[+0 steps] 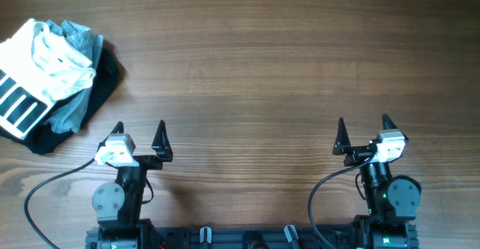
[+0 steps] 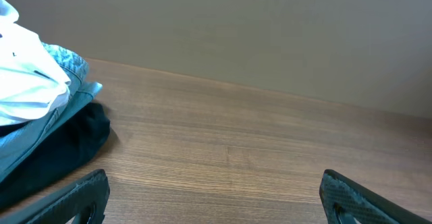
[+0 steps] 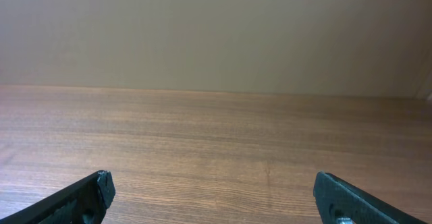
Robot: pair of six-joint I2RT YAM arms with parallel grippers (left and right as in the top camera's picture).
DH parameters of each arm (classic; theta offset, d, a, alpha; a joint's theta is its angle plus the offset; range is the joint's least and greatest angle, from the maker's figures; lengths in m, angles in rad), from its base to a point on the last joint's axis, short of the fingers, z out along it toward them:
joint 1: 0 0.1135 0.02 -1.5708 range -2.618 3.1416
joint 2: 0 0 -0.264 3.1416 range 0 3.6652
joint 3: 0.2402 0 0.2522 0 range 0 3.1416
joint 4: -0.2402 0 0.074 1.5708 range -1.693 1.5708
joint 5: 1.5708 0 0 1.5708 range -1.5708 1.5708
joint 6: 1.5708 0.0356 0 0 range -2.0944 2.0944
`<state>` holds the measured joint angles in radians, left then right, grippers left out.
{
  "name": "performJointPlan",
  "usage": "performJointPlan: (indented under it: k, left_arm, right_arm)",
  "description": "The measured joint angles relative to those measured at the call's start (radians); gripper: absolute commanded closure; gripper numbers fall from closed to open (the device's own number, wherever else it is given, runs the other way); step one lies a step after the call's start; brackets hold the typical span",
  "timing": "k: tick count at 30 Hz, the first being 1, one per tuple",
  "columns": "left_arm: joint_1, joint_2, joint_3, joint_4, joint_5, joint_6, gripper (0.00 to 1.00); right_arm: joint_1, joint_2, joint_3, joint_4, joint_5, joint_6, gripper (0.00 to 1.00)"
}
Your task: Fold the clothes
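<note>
Soft, even light all over. Wooden table (image 1: 262,54) warm, clear from above. White T-shirt (image 1: 52,58) very bright, folds hard to see. Black cloth (image 1: 107,75) under it very dark. Wrist views softer, bit fuzzy near bottom.

A brown wood-grain table (image 1: 262,69) is stretching across the whole work area, its far edge is meeting a plain matte beige wall (image 3: 216,28), and soft, even light is falling over both.
</note>
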<state>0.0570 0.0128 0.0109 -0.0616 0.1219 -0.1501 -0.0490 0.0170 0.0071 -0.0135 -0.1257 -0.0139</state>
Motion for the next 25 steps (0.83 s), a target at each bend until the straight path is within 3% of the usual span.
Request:
performJointPlan:
  k: [25]
  left_arm:
    - [0.000,0.000,0.000,0.000,0.000,0.007,0.00]
  right_arm:
    - [0.000,0.000,0.000,0.000,0.000,0.000,0.00]
